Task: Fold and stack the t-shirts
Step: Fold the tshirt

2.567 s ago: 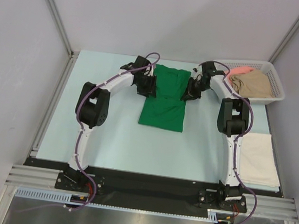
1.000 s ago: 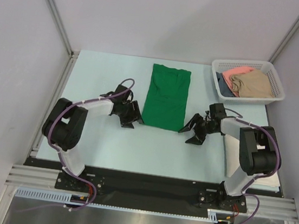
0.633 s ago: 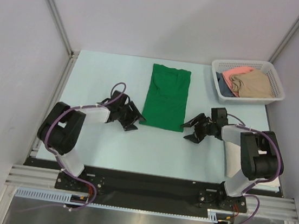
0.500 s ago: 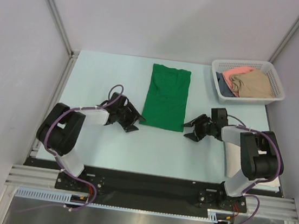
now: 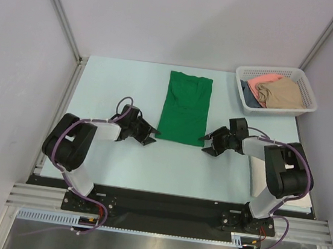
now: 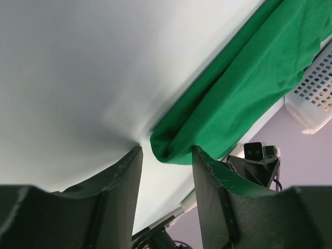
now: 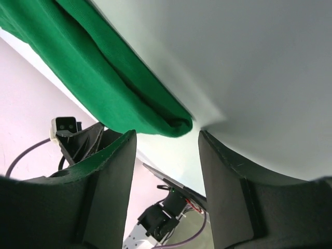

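The bright green t-shirt [image 5: 185,107] lies folded into a long strip in the middle of the table. My left gripper [image 5: 147,135] is open at its near left corner, the corner [image 6: 171,150] just ahead of the jaws. My right gripper [image 5: 209,144] is open at its near right corner [image 7: 174,124], which sits just ahead of the jaws. The cream-white t-shirt [image 5: 305,200] lies folded at the near right, mostly hidden by my right arm. Salmon-pink [image 5: 261,82], tan [image 5: 287,93] and dark blue [image 5: 251,101] shirts lie in the basket.
The white mesh basket [image 5: 306,79] stands at the far right corner of the table. Grey walls enclose the table on the left, back and right. The black rail with the arm bases runs along the near edge.
Both grippers came from the shirt's middle down to its near corners, then edged inward toward them. The green shirt's near part now lies flat.
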